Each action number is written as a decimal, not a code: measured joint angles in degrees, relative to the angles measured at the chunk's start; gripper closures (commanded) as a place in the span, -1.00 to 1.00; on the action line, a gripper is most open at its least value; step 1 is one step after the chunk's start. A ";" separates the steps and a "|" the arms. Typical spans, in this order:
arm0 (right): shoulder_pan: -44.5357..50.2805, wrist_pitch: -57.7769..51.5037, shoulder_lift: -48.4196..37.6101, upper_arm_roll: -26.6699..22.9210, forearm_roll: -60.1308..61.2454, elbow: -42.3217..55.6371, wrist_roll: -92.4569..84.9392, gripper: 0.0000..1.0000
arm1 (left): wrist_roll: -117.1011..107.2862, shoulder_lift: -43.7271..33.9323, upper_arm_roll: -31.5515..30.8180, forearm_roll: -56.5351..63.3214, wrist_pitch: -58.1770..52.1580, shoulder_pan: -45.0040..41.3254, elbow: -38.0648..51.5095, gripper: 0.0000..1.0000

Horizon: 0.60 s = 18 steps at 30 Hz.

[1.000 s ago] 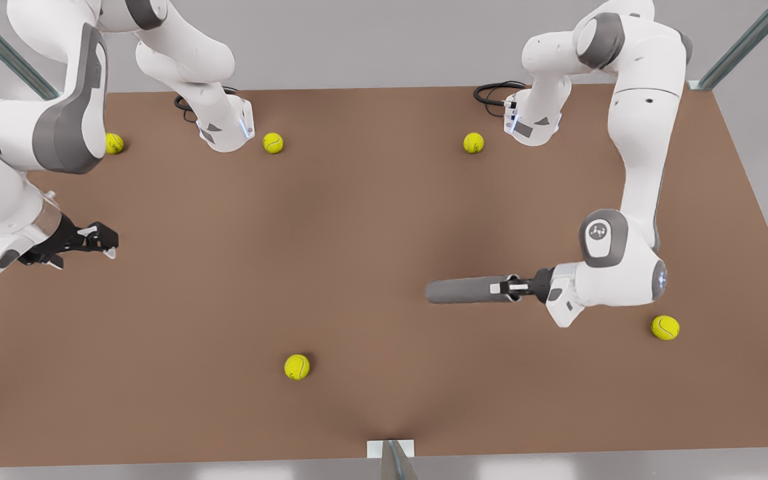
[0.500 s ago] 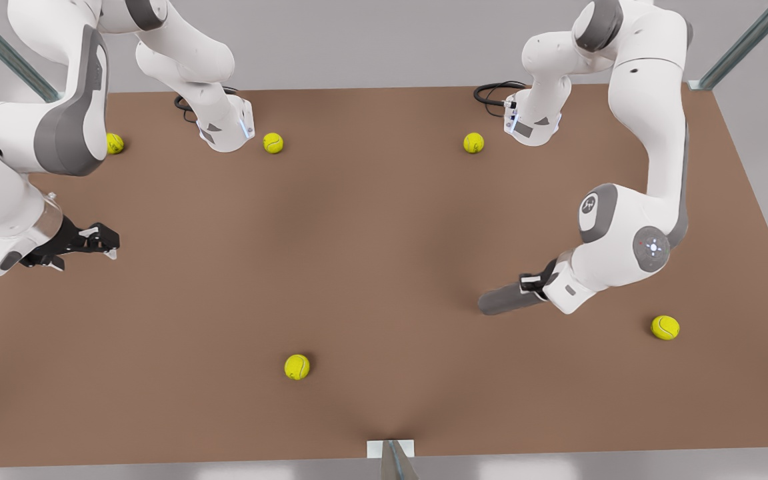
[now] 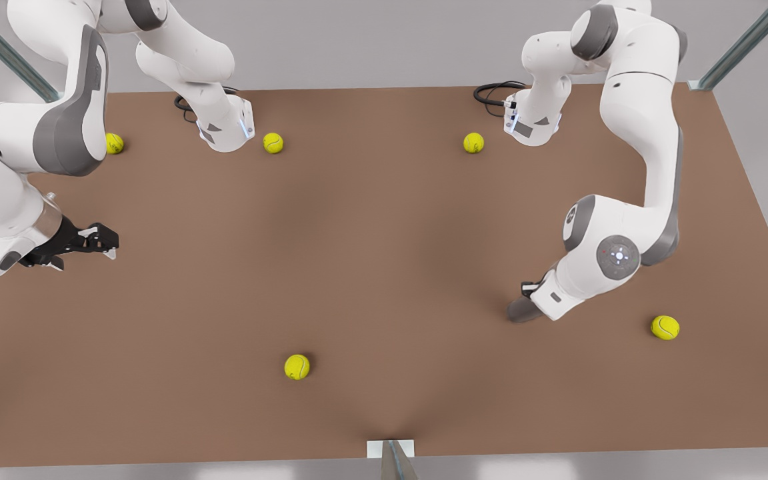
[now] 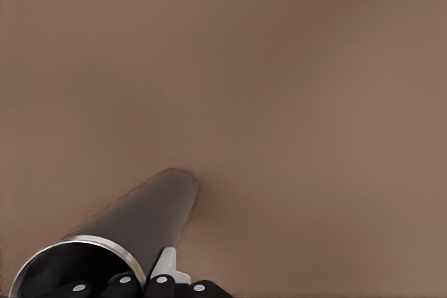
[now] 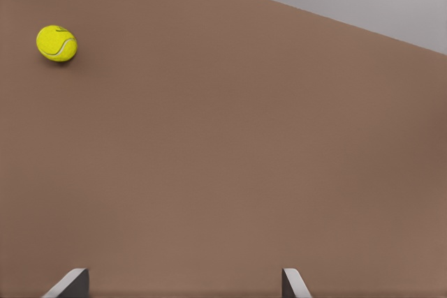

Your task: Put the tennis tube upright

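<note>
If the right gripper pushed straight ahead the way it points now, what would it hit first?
Probably just the bare table. The right gripper is open and angled down at the brown surface. The only tennis ball in its wrist view sits well off to one side, though depth is hard to judge.

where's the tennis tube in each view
Front view: the tennis tube, a short dark stub under the left gripper at the front view's right.
Left wrist view: its rimmed open end nearest the camera, far end on the table.
Shared landmark: the brown table.
</note>
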 measured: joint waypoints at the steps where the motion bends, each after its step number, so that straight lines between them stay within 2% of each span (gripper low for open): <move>1: -0.04 0.00 -0.05 0.00 0.00 0.00 -0.03 -1.00 | 0.03 0.12 0.08 0.54 0.00 0.11 -0.07 0.57; 18: -0.05 0.00 0.00 0.00 0.00 -0.03 -0.65 -1.00 | -0.72 1.47 0.18 2.10 0.00 0.49 0.01 0.57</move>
